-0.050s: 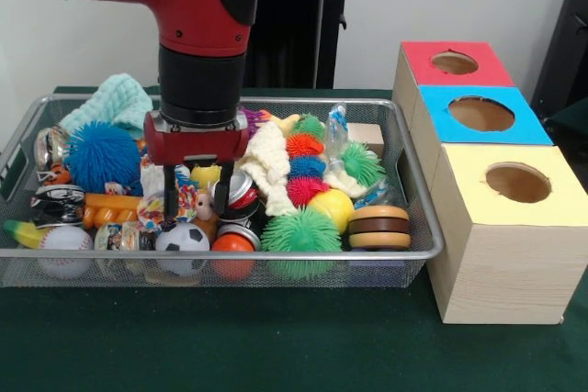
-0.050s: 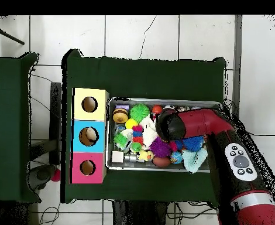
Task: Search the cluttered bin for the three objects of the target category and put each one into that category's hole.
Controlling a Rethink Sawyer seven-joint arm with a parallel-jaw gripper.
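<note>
My gripper (image 1: 196, 201) hangs open in the left-middle of the wire mesh bin (image 1: 404, 257), its two black fingers (image 1: 170, 197) lowered among the toys. A small multicoloured toy (image 1: 186, 197) and a yellow piece sit between them. Just in front lie a soccer ball (image 1: 182, 239) and an orange ball (image 1: 233, 245). A blue spiky ball (image 1: 101, 155) is to the left and a green spiky ball (image 1: 301, 231) to the right. From overhead the arm's head (image 2: 168, 124) covers the gripper over the bin (image 2: 163, 100).
Three wooden boxes with holes stand beside the bin: red (image 1: 455, 62), blue (image 1: 480, 114), yellow (image 1: 517, 182). Overhead, something tan shows in the blue box's hole (image 2: 90, 136). A teal cloth (image 1: 110, 103), a burger toy (image 1: 378, 227) and a yellow ball (image 1: 333, 208) also fill the bin.
</note>
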